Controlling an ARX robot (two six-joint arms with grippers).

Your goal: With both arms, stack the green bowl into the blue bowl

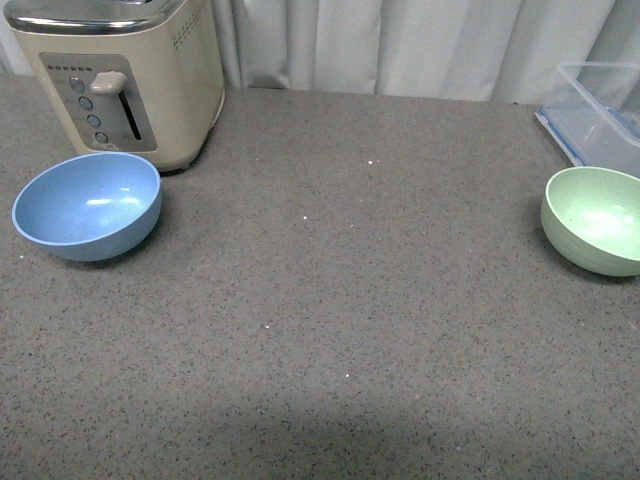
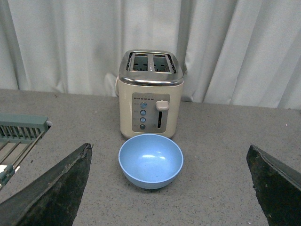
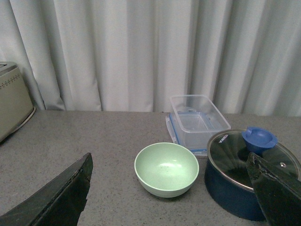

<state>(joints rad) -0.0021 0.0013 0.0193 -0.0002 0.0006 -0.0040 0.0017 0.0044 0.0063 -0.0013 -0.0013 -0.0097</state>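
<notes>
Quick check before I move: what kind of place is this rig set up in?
Probably a staged kitchen counter: a cream toaster, a lidded blue pot and a clear food container sit on a speckled grey worktop, with plain curtains hung behind.

The worktop (image 1: 340, 320) is dark grey, flecked with fine black and white specks. The blue bowl (image 1: 88, 205) is a soft light blue. The green bowl (image 1: 595, 220) is pale mint. The toaster (image 1: 150, 70) is cream with a shiny silver top and a grey panel. The curtain (image 1: 400, 45) is plain whitish grey. The pot (image 3: 225, 193) is navy, its knob (image 3: 259, 139) bright blue. The box (image 3: 197, 117) is clear with blue trim. The left fingers (image 2: 56, 193) and right fingers (image 3: 51, 200) are dull black.
</notes>
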